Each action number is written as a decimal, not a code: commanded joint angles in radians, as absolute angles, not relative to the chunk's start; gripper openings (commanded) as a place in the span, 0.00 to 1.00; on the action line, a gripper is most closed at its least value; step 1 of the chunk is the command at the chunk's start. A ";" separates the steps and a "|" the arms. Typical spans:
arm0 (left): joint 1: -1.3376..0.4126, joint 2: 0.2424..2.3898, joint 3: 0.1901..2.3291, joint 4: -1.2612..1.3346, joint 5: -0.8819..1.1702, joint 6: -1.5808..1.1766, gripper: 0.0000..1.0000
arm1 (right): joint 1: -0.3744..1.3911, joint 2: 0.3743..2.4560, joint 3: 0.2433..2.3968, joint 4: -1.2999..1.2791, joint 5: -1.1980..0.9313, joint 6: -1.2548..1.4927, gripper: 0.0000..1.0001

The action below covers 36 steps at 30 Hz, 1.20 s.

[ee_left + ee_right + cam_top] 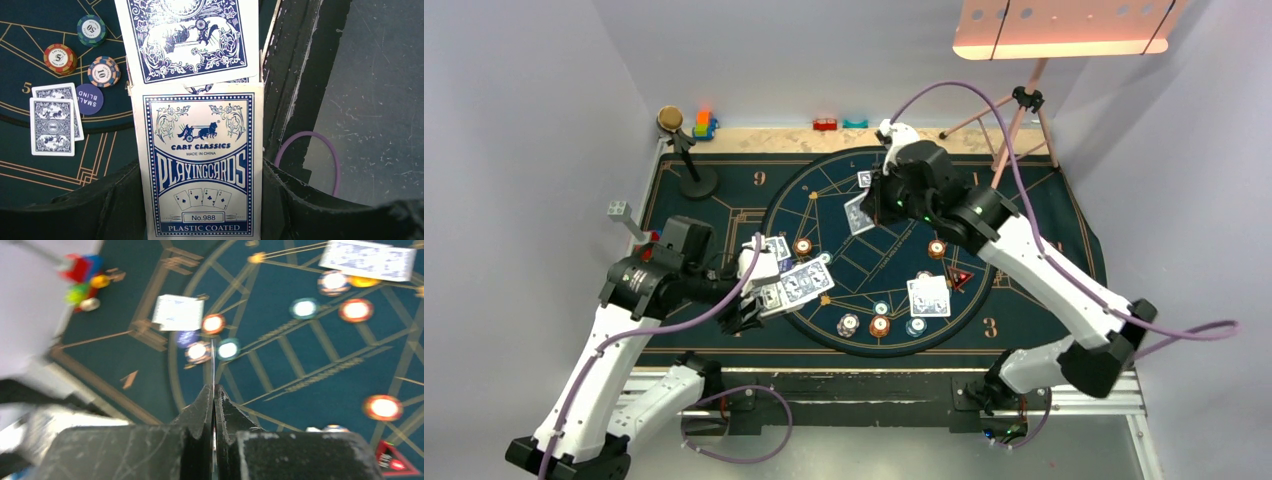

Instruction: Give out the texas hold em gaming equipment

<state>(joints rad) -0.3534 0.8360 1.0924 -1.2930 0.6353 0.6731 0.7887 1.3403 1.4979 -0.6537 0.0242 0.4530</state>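
Observation:
My left gripper (759, 295) (202, 200) is shut on a blue-and-white playing-card box (200, 165), held over the left rim of the round mat (894, 205). A blue-backed card (187, 37) sticks out of the box top. My right gripper (871, 205) (214, 392) is shut on one card, seen edge-on (213, 362), above the mat's far side. Card pairs lie at the near right (929, 296), the left (776, 246) and the far side (865, 179). In the left wrist view, chips (59, 57) and a purple blind button (90, 98) lie by two cards (52, 122).
More chips sit on the mat (879, 325) (937, 249) (803, 246), beside a red triangle marker (962, 278). A black stand with a round base (694, 178) and toy blocks (704, 124) are at the far left. A tripod (1024, 110) stands at the far right.

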 commanded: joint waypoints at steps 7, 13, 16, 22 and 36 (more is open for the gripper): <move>-0.347 0.788 1.123 -1.332 0.652 0.687 0.00 | 0.811 1.696 1.745 -0.941 0.793 0.369 0.00; -0.346 0.787 1.127 -1.342 0.656 0.687 0.00 | 0.844 1.915 1.779 -1.031 0.950 0.444 0.00; -0.347 0.792 1.132 -1.345 0.656 0.688 0.00 | 0.866 2.020 1.799 -1.052 0.974 0.475 0.00; -0.346 0.799 1.140 -1.348 0.657 0.688 0.00 | 0.906 2.178 1.862 -1.054 0.965 0.503 0.00; -0.347 0.814 1.150 -1.350 0.649 0.690 0.00 | 0.917 2.259 1.870 -0.888 0.714 0.466 0.71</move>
<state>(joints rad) -0.3534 0.8097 1.1076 -1.3560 0.6312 0.6739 0.9207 2.2787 1.8442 -0.9791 0.8143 0.4721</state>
